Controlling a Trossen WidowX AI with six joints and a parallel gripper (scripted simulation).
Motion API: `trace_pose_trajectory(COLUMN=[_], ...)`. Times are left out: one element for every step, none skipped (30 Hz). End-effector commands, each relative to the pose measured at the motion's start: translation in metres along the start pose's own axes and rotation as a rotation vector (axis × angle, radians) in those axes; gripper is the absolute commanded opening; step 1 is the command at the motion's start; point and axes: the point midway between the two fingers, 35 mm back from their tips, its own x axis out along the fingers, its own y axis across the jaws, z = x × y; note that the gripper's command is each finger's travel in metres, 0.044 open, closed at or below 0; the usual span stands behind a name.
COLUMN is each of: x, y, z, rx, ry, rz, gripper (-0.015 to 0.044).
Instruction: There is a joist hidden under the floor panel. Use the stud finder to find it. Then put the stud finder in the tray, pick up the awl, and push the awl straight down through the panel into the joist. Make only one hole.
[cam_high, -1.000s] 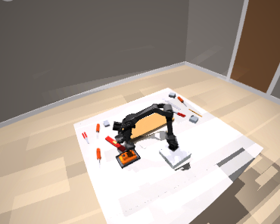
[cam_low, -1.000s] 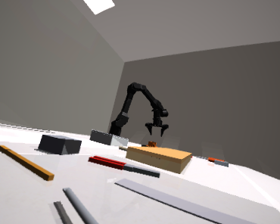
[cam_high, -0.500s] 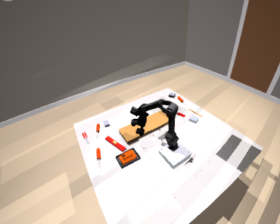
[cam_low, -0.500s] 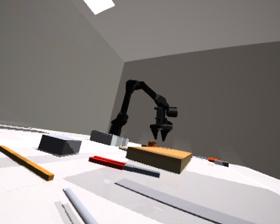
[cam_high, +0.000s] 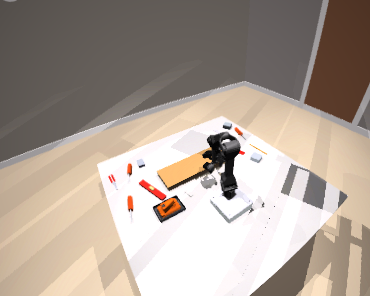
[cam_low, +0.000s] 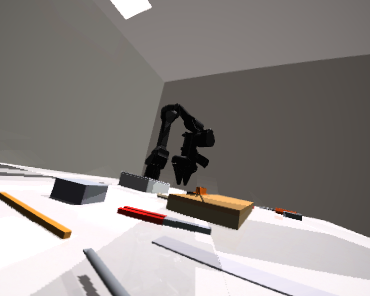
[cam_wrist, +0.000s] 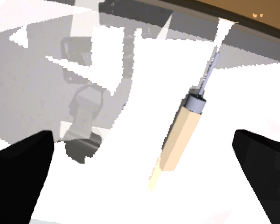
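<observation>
The stud finder (cam_high: 170, 205) (cam_low: 201, 190), orange and black, lies in the black-rimmed tray (cam_high: 157, 214). The floor panel (cam_high: 179, 173) (cam_low: 210, 202) (cam_wrist: 242, 8) is a flat orange-brown board; in the wrist view only its edge shows at the top right. The awl (cam_wrist: 182, 136), with a pale wooden handle, grey collar and thin metal shaft, lies on the table beside the panel, its tip towards the panel. My gripper (cam_high: 205, 162) (cam_low: 182, 181) (cam_wrist: 143, 136) is open and empty, above the table beside the panel. The awl lies below, between the fingers' lines in the wrist view, nearer the right finger. The joist is hidden.
A red level (cam_high: 152, 189) lies between the tray and panel. Orange-handled tools (cam_high: 129, 169) (cam_high: 130, 203) lie at the left. Grey blocks (cam_high: 141, 163) (cam_high: 256, 157) (cam_low: 80, 192), a red-handled tool (cam_low: 142, 214) and a yellow stick (cam_high: 258, 149) (cam_low: 35, 215) lie around.
</observation>
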Motion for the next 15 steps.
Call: trace_pose_trajectory(x=[0.005, 0.007, 0.008, 0.009, 0.010, 0.010, 0.010, 0.010, 0.010, 0.010, 0.010, 0.010, 0.010, 0.010, 0.010], y=[-0.021, -0.025, -0.029, -0.031, -0.033, -0.033, -0.033, -0.033, -0.033, -0.033, -0.032, -0.031, -0.030, -0.029, -0.028], z=[-0.037, -0.048, -0.058, -0.066, -0.071, -0.073, -0.073, -0.073, -0.073, -0.073, -0.073, -0.072, -0.072, -0.072, -0.072], rx=[0.149, 0.193, 0.236, 0.271, 0.292, 0.299, 0.299, 0.299, 0.299, 0.299, 0.299, 0.299, 0.299, 0.299, 0.299], ry=[0.037, 0.046, 0.055, 0.062, 0.066, 0.067, 0.067, 0.067, 0.067, 0.067, 0.067, 0.067, 0.067, 0.067, 0.067], rz=[0.000, 0.001, 0.004, 0.006, 0.007, 0.008, 0.008, 0.008, 0.008, 0.008, 0.008, 0.008, 0.008, 0.008, 0.008], gripper=[0.0440, 0.0440, 0.0440, 0.0440, 0.0440, 0.0440, 0.0440, 0.0440, 0.0440, 0.0440, 0.0440, 0.0440, 0.0440, 0.0440, 0.0440])
